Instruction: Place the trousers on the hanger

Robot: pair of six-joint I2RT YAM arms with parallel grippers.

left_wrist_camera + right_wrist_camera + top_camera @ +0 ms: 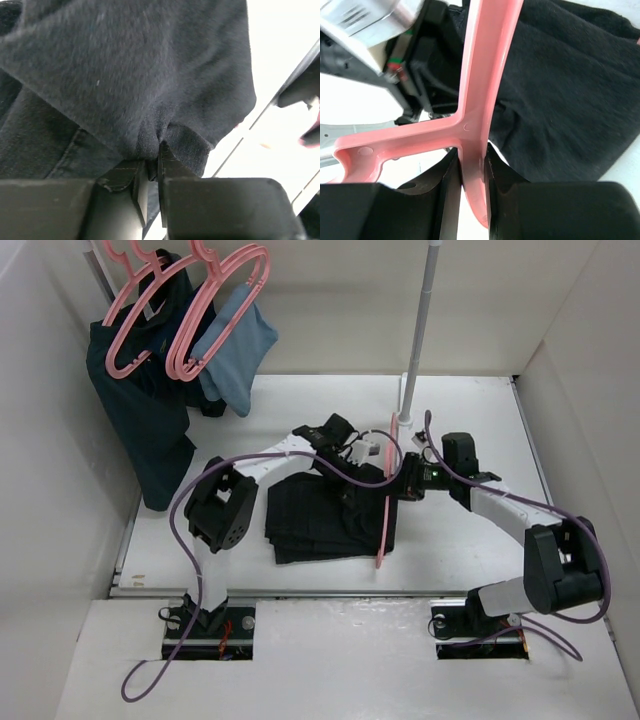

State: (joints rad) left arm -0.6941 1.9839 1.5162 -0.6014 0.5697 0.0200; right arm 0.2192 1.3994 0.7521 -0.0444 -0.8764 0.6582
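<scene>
Black trousers, one pair, lay folded in a thick stack near the middle of the white table. One edge of the cloth was lifted toward the left gripper. In the left wrist view its two fingers were closed to a thin slit on a gathered bunch of the black fabric.

One pink hanger stood on edge just right of the stack, touching its right side. The right gripper was clamped narrowly on it. In the right wrist view the pads pressed both faces of the pink bar just below the spot where a side branch joined it, with the trousers lying behind.

At least two more pink hangers hung at the upper left; their overlap hid the exact count. Below them hung one dark teal garment and one smaller light blue garment.

A single white pole rose from the far side of the table. Plain white walls closed in the left, the right and the back. The two arm bases sat in cut-outs of a white front board.
</scene>
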